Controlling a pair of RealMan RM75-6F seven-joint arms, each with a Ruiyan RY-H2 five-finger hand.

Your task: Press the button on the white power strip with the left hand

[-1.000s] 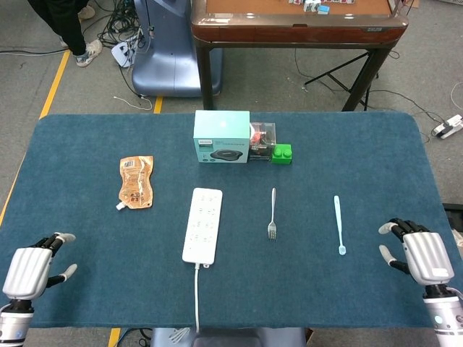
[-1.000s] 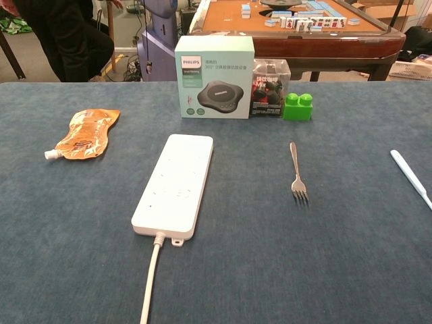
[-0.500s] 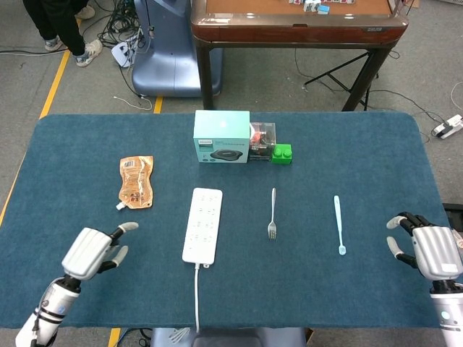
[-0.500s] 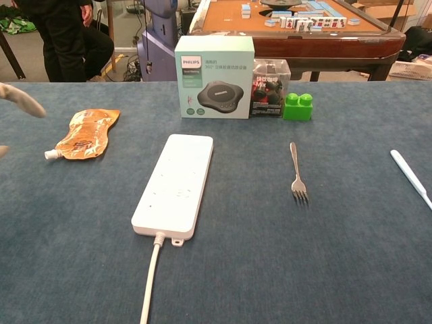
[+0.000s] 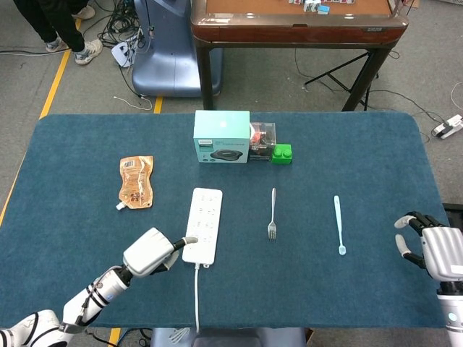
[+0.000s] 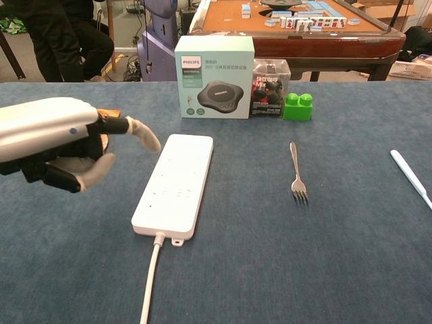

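Head view: white power strip (image 5: 202, 224) lies lengthwise at centre of the blue table (image 5: 362, 152), a bit left of the middle; cord (image 5: 197, 296) runs from its near end to the bottom edge of the frame.
Chest view, strip: centre-left of frame (image 6: 175, 183), flat, cord (image 6: 149, 283) exiting lower left.
Button: cannot make it out on the strip in either view.
Left hand: lower left of head view (image 5: 150, 251), just beside the strip's near left corner; one finger stretched toward that corner, tip past the edge, over the strip's near part, contact cannot tell. In chest view (image 6: 57, 140) it fills the left side, one finger pointing right toward the strip with a visible gap, other fingers curled in, nothing held.
Right hand: lower right edge of head view (image 5: 432, 247), fingers loosely bent and apart, nothing held, well apart from the strip.
Fork (image 5: 272, 214): right of the strip, tines toward the bottom of frame.
Toothbrush: further right (image 5: 338, 224), light blue.
Orange pouch (image 5: 136, 181): left of the strip, upper left area of table.
Teal box: above the strip (image 5: 221, 136), with a clear box (image 5: 262, 142) and a green brick (image 5: 281, 153) touching in a row to its right.
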